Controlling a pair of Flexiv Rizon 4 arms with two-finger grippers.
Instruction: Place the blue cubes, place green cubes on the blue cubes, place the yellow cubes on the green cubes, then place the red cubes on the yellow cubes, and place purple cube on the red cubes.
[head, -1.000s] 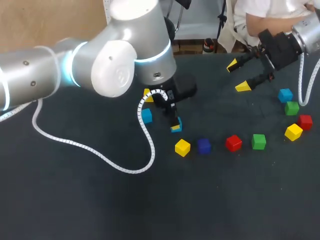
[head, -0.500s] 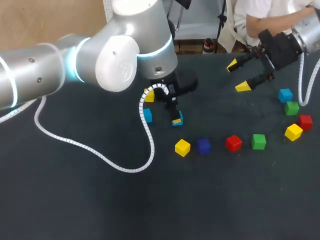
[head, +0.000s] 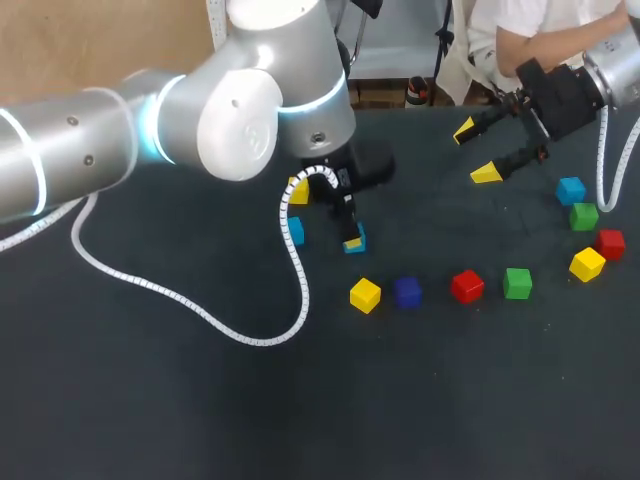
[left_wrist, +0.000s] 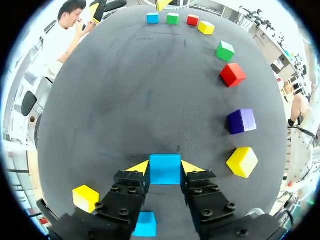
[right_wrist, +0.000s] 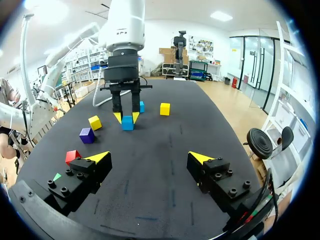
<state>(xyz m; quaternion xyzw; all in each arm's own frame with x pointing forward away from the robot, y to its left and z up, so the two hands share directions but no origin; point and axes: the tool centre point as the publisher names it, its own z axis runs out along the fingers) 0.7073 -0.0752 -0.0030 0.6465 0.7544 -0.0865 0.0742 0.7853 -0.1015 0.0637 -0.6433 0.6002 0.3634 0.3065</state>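
Observation:
My left gripper (head: 351, 236) is shut on a light blue cube (head: 356, 240) near the table's middle; in the left wrist view the cube (left_wrist: 165, 169) sits squarely between the yellow fingertips (left_wrist: 139, 167), low over the mat. A second blue cube (head: 294, 231) and a yellow cube (head: 297, 190) lie just to its left. In front stand a yellow cube (head: 365, 295), a purple cube (head: 407, 291), a red cube (head: 466, 286) and a green cube (head: 517, 283). My right gripper (head: 476, 152) hangs open at the far right, holding nothing (right_wrist: 150, 157).
A cluster at the right edge holds a blue cube (head: 571, 189), a green cube (head: 584, 215), a red cube (head: 611, 243) and a yellow cube (head: 587, 264). The left arm's white cable (head: 200, 310) loops over the mat's left half.
The left gripper has carried its blue cube a little toward the table's far side. The right arm has kept still.

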